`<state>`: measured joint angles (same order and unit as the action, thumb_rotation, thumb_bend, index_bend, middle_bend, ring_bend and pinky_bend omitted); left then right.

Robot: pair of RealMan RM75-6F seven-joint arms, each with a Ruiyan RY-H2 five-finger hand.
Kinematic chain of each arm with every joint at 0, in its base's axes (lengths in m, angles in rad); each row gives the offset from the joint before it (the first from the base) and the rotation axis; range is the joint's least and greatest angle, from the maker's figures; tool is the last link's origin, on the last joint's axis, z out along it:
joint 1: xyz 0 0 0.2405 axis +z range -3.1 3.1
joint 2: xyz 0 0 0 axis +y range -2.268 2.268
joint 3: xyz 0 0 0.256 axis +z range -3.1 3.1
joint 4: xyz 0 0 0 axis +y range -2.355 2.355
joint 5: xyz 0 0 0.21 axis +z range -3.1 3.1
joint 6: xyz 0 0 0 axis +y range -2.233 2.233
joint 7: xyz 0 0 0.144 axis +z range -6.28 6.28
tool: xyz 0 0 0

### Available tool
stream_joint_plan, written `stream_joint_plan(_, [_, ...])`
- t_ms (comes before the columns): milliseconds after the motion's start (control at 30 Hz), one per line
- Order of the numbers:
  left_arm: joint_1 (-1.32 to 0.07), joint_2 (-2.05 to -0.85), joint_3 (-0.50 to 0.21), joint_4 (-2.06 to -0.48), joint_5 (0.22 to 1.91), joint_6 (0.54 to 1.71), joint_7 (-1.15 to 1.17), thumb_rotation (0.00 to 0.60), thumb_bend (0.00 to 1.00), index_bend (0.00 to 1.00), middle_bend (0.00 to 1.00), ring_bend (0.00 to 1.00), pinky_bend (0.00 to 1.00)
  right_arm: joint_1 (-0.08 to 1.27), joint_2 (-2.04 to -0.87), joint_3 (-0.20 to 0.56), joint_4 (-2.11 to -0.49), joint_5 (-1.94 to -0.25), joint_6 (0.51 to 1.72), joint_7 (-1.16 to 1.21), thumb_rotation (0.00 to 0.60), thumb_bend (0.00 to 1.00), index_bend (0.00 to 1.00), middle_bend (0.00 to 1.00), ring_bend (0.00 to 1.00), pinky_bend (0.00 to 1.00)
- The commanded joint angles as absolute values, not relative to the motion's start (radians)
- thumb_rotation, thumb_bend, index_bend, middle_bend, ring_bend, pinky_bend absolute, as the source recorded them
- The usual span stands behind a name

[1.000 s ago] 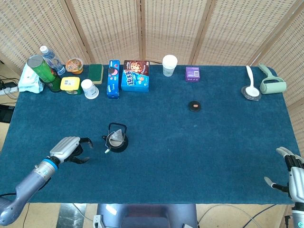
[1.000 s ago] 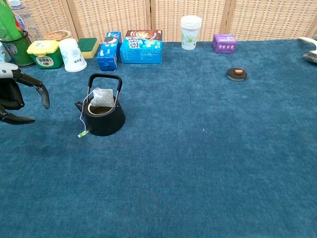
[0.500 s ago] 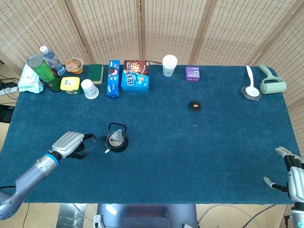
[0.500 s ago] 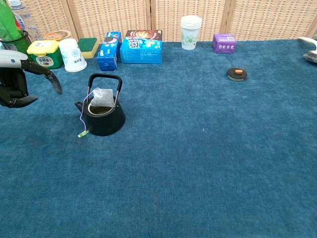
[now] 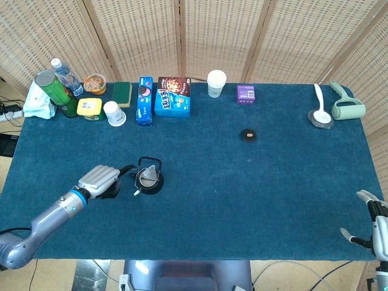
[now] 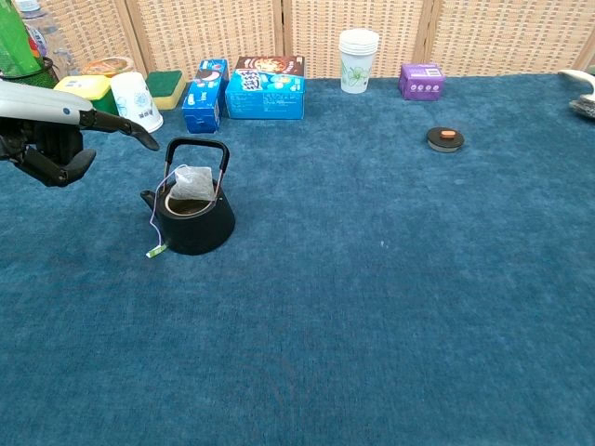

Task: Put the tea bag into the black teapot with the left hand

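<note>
The black teapot (image 5: 149, 180) (image 6: 193, 216) stands upright on the blue cloth at the left, its lid off. A white tea bag (image 5: 147, 175) (image 6: 192, 182) sits in its opening, leaning on the handle. The bag's string hangs over the rim, and its green tag (image 6: 154, 250) lies on the cloth. My left hand (image 5: 102, 180) (image 6: 51, 135) hovers just left of the pot and holds nothing. One finger (image 6: 138, 137) reaches toward the handle while the others curl under. My right hand (image 5: 377, 227) hovers at the table's near right corner, fingers spread, holding nothing.
A small round lid (image 5: 248, 135) (image 6: 445, 138) lies right of centre. Along the back edge stand boxes (image 5: 173, 97), paper cups (image 5: 216, 83), a purple box (image 5: 245, 94), a sponge and jars. A white brush (image 5: 320, 106) and a roller lie at the back right.
My left hand has moved right and forward, closing in on the teapot, with its fingers curling in. The tea bag, teapot and right hand have stayed where they were.
</note>
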<state>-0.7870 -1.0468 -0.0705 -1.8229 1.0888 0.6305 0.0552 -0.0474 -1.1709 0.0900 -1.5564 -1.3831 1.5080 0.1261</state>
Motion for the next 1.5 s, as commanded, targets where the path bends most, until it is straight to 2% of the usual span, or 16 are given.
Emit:
stream_joint_plan(33, [-0.804,-1.056,-0.071,-1.819,1.068,0.618,0.067,0.600,0.87,0.07,1.00,1.00,0.94,-0.049,-1.172,0.091,-1.552,-1.381,1.507,0.131,0.600,0.12,0.18,0.18,0.25,0.15])
stream_joint_plan(733, [-0.902,-1.149,-0.038,-1.753,0.939,0.569,0.122,0.600,0.87,0.07,1.00,1.00,0.94,-0.057,-1.176,0.096,-1.533,-1.361,1.497,0.149,0.600,0.12,0.18,0.20,0.27,0.17])
stream_joint_plan(1500, [-0.927,-1.150,0.015,-1.774,0.920,0.541,0.112,0.600,0.87,0.07,1.00,1.00,0.94,-0.062,-1.176,0.096,-1.528,-1.366,1.500,0.158,0.600,0.12,0.18,0.20,0.27,0.17])
